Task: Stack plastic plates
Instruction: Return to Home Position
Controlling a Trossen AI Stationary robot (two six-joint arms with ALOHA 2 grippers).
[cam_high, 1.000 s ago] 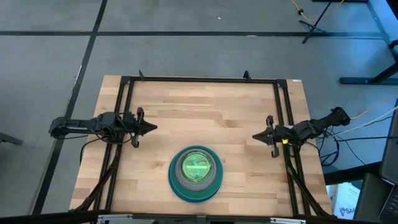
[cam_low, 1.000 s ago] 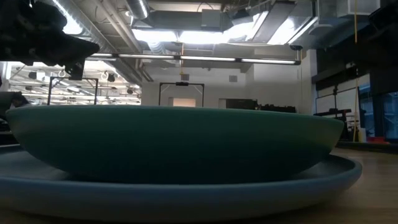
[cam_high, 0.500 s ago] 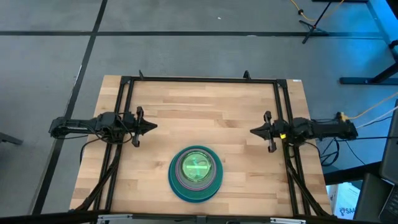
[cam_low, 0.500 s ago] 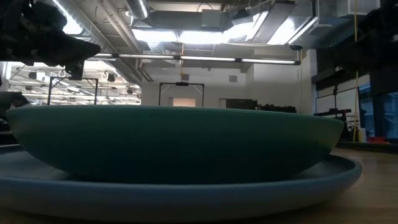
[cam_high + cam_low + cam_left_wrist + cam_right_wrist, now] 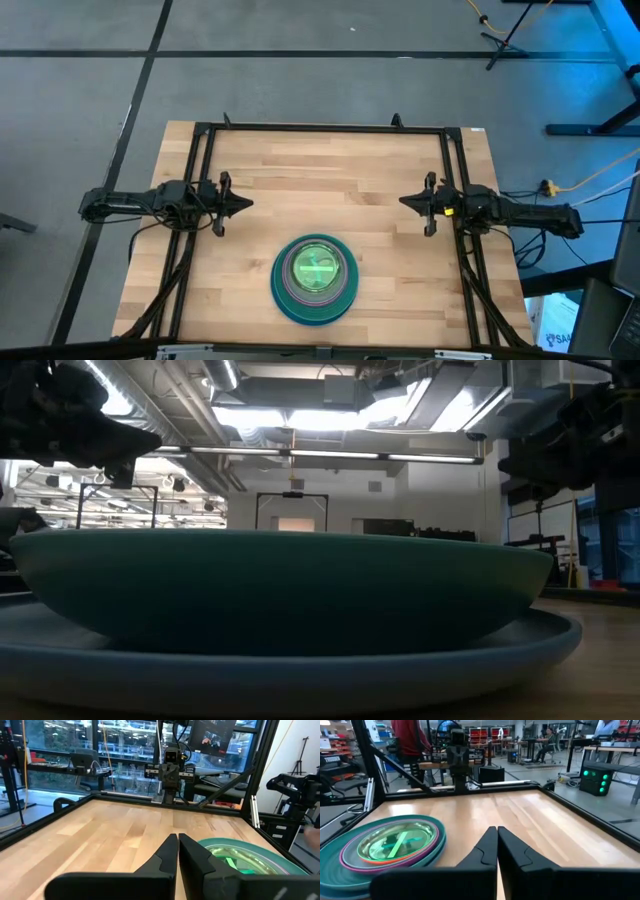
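Green-topped plate stack [image 5: 315, 276] sits on the worktop [image 5: 330, 165], between both grippers and well apart from each. I log the right gripper [image 5: 408, 203] swung straight, homing; the left gripper [image 5: 245, 205] unchanged. Both have fingers together, empty. Stacking looks done.

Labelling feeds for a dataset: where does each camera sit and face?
High view: overhead, straight down on table, left gripper, right gripper.
Low view: table-top height, level, against the plate stack; left arm, right arm in upper corners.
Left wrist view: on left wrist, across the table past its shut fingers.
Right wrist view: same from right wrist, opposite way.
Shared: all show the plate stack.
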